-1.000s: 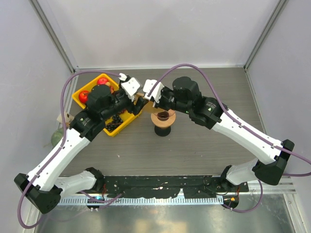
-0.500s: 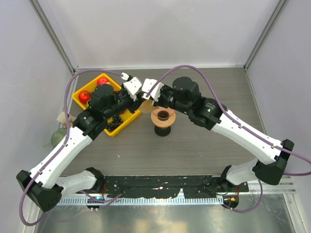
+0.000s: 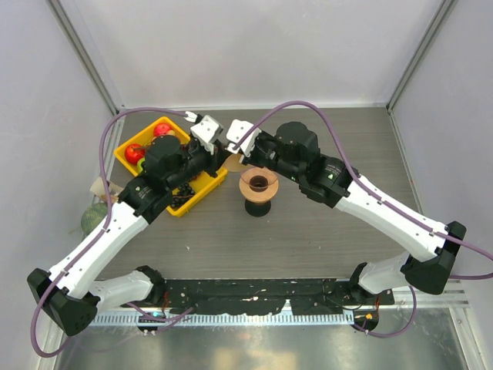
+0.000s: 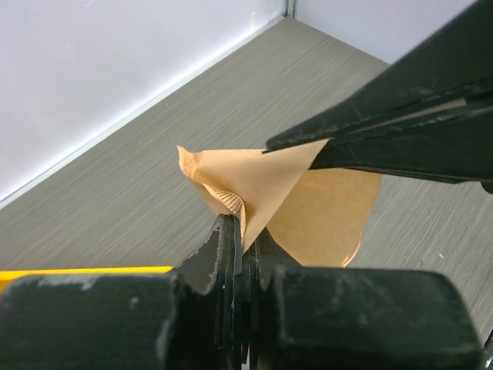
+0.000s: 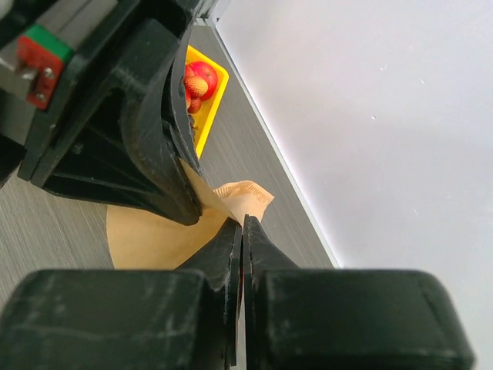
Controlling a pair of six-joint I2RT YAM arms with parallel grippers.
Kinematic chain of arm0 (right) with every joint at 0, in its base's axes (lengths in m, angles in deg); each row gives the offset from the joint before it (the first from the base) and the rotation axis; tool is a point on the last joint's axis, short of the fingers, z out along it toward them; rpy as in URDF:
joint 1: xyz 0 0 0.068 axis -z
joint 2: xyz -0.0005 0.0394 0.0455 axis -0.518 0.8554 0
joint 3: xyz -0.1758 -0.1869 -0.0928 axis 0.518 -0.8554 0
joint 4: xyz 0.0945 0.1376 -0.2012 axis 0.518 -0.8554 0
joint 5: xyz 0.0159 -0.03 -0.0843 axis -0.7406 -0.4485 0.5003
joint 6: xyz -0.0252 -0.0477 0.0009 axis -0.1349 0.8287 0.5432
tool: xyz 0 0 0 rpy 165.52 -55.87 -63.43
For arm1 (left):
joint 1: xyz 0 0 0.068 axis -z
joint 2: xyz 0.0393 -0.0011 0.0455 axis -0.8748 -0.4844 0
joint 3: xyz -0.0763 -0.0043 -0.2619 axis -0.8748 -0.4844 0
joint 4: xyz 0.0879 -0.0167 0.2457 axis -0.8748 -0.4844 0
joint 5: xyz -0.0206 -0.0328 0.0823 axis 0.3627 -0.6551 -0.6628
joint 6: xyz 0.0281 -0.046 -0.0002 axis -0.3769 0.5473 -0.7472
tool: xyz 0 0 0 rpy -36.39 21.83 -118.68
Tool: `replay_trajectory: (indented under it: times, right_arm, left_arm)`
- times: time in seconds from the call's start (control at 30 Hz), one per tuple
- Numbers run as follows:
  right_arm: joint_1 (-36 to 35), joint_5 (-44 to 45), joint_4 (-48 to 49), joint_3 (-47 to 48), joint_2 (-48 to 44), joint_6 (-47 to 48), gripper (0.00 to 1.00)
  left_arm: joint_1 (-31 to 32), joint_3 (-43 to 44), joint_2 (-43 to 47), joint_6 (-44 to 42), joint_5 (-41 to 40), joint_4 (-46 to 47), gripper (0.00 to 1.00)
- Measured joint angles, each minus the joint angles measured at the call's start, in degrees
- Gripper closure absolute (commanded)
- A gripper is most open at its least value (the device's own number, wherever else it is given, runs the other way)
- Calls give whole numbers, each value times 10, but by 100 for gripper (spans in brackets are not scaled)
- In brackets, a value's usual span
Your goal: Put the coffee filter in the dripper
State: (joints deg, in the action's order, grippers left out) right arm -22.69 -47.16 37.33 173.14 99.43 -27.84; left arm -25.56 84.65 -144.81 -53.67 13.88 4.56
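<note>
The coffee filter (image 4: pixel 327 212) is a thin tan paper fan, held in the air between both grippers. My left gripper (image 4: pixel 243 231) is shut on its folded corner. My right gripper (image 5: pixel 241 225) is shut on the ribbed seam edge of the filter (image 5: pixel 142 239). In the top view the two grippers, left (image 3: pixel 219 150) and right (image 3: pixel 233 152), meet tip to tip just behind and left of the dripper (image 3: pixel 248 187), with a sliver of the filter (image 3: pixel 229 162) showing below them. The dripper stands upright on its black pedestal, its wood ring facing up.
A yellow tray (image 3: pixel 131 143) with red fruit and dark grapes sits left of the dripper, partly under my left arm. A green object (image 3: pixel 91 220) lies past the table's left edge. White walls close in the back and both sides.
My left gripper has shut on the coffee filter, which the right gripper has let go and gripped again. The left gripper has barely moved.
</note>
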Motion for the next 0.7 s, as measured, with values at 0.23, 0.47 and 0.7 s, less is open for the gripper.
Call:
replay_trajectory:
  times: [0.23,0.47,0.7]
  right_arm:
    - [0,-4,1,-3,-3,-4,95]
    - [0,-23,-21,-3,-6,-6,95]
    - [0,-48,-59,0,-6,-6,95]
  left_arm:
    - [0,-6,0,31,-25,18,46]
    - [0,-8,1,20,-42,23,45]
    - [2,-8,0,-5,-55,26,43]
